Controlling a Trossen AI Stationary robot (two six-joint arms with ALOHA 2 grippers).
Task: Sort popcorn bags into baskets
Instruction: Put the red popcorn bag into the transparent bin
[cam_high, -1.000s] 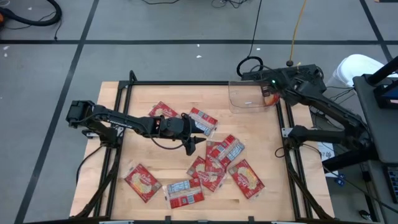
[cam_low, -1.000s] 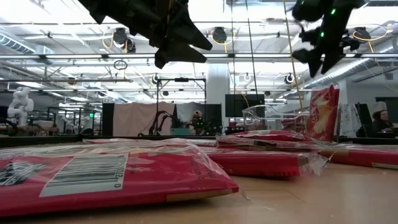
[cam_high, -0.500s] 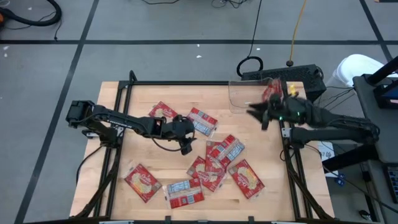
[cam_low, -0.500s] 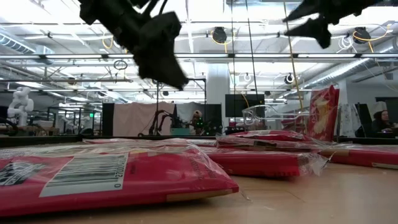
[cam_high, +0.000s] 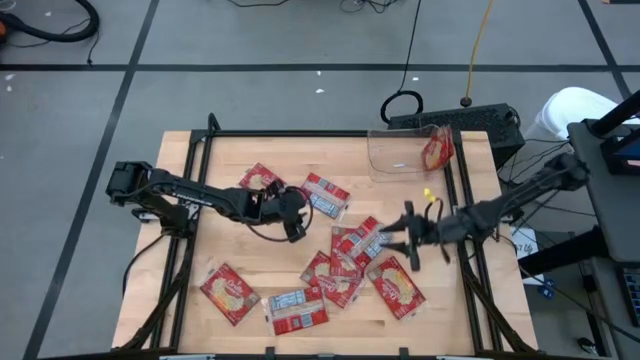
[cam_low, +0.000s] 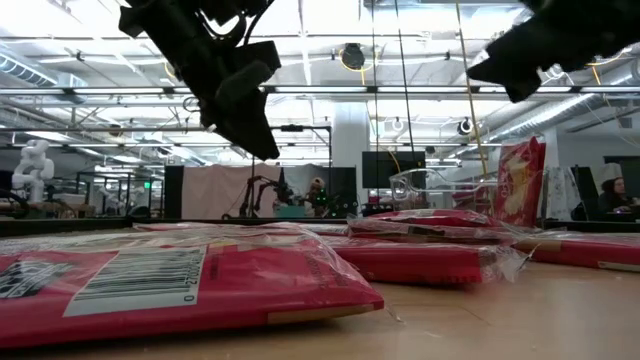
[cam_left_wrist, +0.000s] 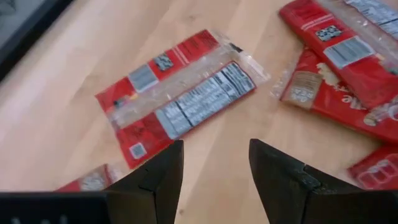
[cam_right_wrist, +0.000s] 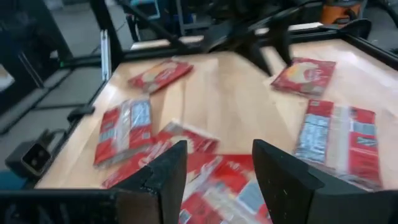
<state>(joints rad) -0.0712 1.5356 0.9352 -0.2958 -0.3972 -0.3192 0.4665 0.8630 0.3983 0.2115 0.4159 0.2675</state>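
Observation:
Several flat red popcorn bags lie on the wooden table: a cluster (cam_high: 355, 255) right of the middle, two at the far left (cam_high: 262, 180) (cam_high: 325, 195), two at the near left (cam_high: 230, 292) (cam_high: 297, 310). Another bag (cam_high: 437, 150) stands on edge in the clear basket (cam_high: 395, 160) at the far right corner. My left gripper (cam_high: 296, 230) hangs open above bare wood left of the cluster, tipped down; its wrist view shows a label-side bag (cam_left_wrist: 180, 102) ahead. My right gripper (cam_high: 392, 238) is open, nearly level, above the cluster's right side (cam_right_wrist: 224, 180).
A black metal frame (cam_high: 300, 133) borders the table on the far side and along both sides. Bare wood lies at the middle of the far half (cam_high: 300, 155) and between the two bag groups. A dark box (cam_high: 470, 120) and cables sit beyond the basket.
My right gripper has swung from over the basket toward the table's near edge and left, sinking and turning from pointing down to nearly level, and now hangs over the bag cluster. My left gripper has tipped down where it is. No bag has moved.

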